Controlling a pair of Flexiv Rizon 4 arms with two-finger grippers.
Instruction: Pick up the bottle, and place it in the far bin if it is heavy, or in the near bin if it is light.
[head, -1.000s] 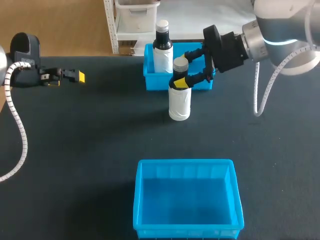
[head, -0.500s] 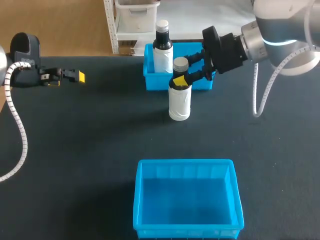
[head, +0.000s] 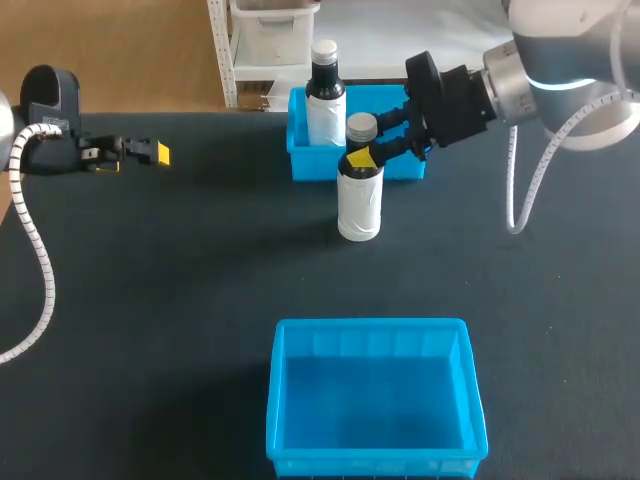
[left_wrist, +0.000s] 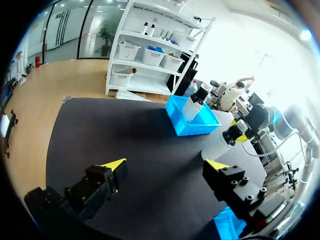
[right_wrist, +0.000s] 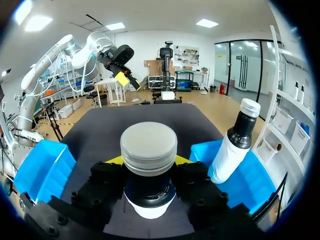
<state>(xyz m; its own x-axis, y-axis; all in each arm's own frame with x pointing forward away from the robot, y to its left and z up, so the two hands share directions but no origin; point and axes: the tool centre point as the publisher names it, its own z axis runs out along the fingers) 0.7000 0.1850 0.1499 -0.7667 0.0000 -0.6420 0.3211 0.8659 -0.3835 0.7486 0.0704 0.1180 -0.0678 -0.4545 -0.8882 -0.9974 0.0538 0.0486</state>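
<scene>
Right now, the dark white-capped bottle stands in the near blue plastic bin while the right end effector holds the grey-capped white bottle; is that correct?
No: the head view shows the dark white-capped bottle in the far blue plastic bin. The right end effector does hold the grey-capped white bottle.

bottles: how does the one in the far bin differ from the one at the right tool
The bin bottle has a white cap; the table bottle has a grey one. The bin bottle stands in the far bin, untouched; the table bottle stands on the table before it, neck clamped by the right tool. Both are upright with white bodies.
</scene>
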